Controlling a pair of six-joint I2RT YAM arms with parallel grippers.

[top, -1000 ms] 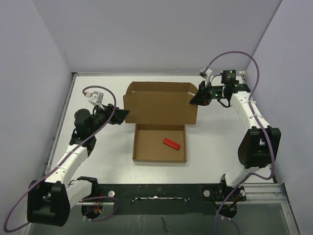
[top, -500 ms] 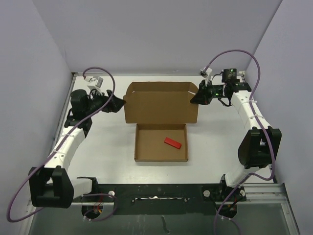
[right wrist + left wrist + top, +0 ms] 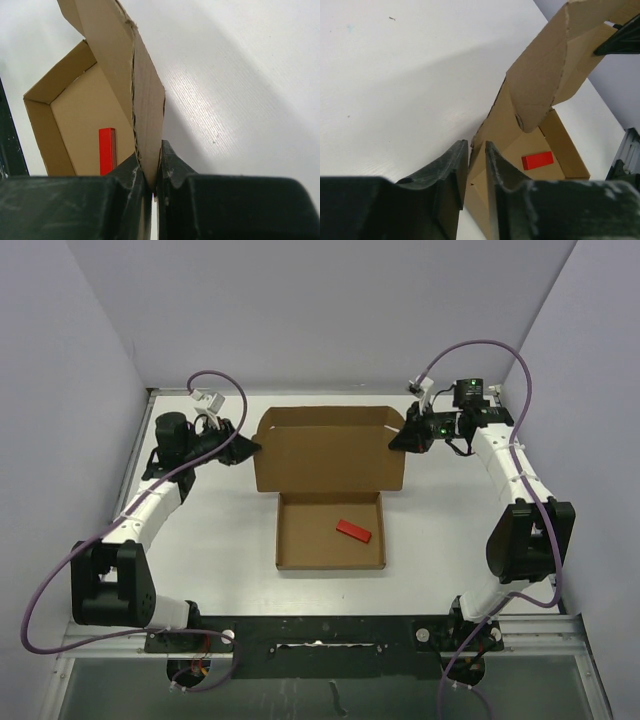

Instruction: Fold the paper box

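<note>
- paper box: plain brown corrugated cardboard, shallow rectangular tray at middle of smooth white worktop, lid panel upright along far side.
- red block: small, flat, inside tray.
- right fingers: black, clamped on lid's right edge.
- left fingers: black, narrow around left flap edge; actual pinch impossible to tell.

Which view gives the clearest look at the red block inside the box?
Top external: the red block lies whole and unobstructed on the floor of the paper box. Left wrist shows it small and oblique. Right wrist shows it foreshortened, its lower end hidden by the right gripper.
</note>
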